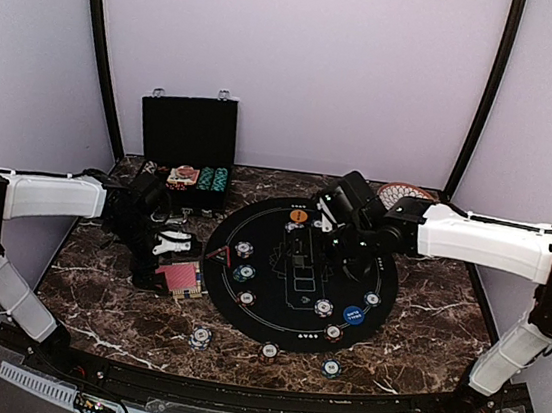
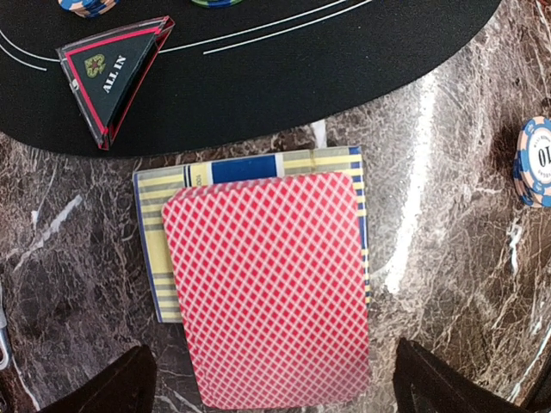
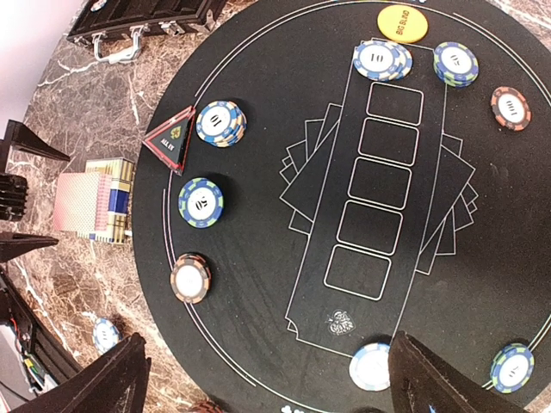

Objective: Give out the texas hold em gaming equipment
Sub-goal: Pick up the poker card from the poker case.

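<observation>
The left gripper (image 2: 271,366) is hanging wide open over the cards (image 2: 267,284), lying on their box (image 2: 250,168) beside the black mat (image 2: 344,69). Thin, slippery cards could be sliding off, or too many coming up together. I am counting one card pile, nine chip piles (image 1: 244,249) at least, one orange disc (image 1: 298,214), one blue disc (image 1: 352,315). The right gripper (image 3: 267,348) is hanging open too.

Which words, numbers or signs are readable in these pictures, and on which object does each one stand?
"ALL IN": on the triangular marker, left wrist view.
"10": on top of the chip stack, same view.
"BIG BLIND": on the orange disc, right wrist view, small but legible.
Too blurred to read: the blue disc and the print on the card box.
</observation>
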{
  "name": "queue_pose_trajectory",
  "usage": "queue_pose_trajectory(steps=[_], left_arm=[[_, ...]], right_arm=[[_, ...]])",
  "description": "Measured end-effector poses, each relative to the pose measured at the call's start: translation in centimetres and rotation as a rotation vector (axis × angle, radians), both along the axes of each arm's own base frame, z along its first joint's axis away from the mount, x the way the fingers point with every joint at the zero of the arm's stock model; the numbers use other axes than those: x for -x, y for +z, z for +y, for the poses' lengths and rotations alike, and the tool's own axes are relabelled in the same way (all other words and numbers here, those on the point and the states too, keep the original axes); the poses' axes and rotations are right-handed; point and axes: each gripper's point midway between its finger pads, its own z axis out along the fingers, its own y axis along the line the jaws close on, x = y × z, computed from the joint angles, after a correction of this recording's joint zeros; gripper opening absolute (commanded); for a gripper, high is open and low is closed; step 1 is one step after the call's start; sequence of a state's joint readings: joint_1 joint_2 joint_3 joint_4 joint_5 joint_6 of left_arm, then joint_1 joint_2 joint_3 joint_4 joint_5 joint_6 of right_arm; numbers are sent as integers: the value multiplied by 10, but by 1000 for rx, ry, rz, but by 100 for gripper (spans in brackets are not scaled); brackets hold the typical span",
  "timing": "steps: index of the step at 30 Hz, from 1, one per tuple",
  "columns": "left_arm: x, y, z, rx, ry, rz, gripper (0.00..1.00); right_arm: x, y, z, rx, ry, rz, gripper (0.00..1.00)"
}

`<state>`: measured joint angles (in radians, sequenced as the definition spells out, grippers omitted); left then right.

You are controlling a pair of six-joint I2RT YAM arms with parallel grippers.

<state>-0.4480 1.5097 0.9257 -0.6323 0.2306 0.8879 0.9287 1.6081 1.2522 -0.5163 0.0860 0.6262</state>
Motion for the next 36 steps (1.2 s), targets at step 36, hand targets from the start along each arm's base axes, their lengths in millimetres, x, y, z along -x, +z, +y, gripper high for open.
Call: queue_pose_trajectory(steps=[36], left_arm=[[-10,-33,8,-67,50,-10,99]], right_arm=[[3,6,-4,-15,1,-7,98]])
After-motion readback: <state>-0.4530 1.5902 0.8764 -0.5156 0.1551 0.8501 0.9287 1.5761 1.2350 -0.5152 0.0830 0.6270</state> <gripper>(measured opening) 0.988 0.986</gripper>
